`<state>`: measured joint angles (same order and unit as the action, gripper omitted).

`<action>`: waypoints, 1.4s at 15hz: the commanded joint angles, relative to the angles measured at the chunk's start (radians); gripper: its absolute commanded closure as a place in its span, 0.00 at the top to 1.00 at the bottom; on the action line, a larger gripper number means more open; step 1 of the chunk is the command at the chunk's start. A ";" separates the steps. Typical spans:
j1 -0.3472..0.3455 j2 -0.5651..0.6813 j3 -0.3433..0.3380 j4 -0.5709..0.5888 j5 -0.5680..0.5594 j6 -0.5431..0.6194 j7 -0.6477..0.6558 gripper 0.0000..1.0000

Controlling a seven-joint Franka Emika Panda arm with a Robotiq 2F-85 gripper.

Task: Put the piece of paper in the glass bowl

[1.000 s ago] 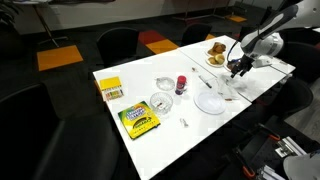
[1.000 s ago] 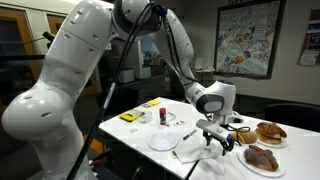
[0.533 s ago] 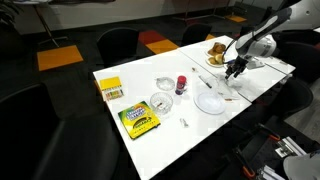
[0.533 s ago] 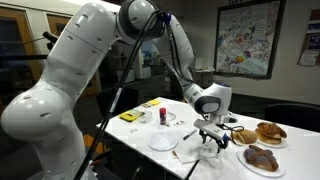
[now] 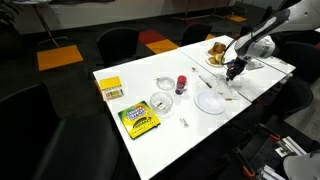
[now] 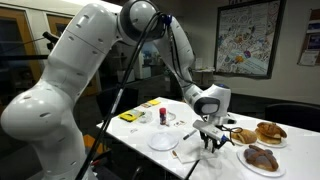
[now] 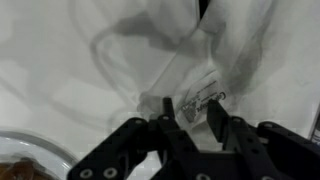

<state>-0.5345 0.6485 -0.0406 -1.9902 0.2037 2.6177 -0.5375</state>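
End effector (image 7: 190, 114) stood low over the piece of paper (image 7: 200, 92) on the table (image 7: 60, 70), fingers (image 7: 217, 120) straddling it for pickup; whether clamped could not be told. Glass bowl (image 5: 160, 103) sat well apart.

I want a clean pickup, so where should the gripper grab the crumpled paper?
Probably the raised crease of the paper, from straight above with the jaws straddling it. The paper lies mostly flat on the table, so only that ridge offers the gripper something to pinch.
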 commanded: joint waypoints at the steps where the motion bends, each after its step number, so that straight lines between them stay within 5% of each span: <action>1: -0.017 0.015 0.010 0.006 -0.010 -0.014 -0.007 0.12; 4: -0.015 0.027 0.009 0.006 -0.013 -0.013 -0.003 0.00; 19: 0.005 -0.075 0.000 -0.053 -0.040 -0.006 -0.004 0.00; 20: 0.004 -0.077 0.000 -0.054 -0.039 -0.009 -0.005 0.26; 21: 0.005 -0.075 -0.002 -0.055 -0.041 -0.011 -0.004 0.28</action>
<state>-0.5287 0.6055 -0.0406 -2.0077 0.1785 2.6181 -0.5370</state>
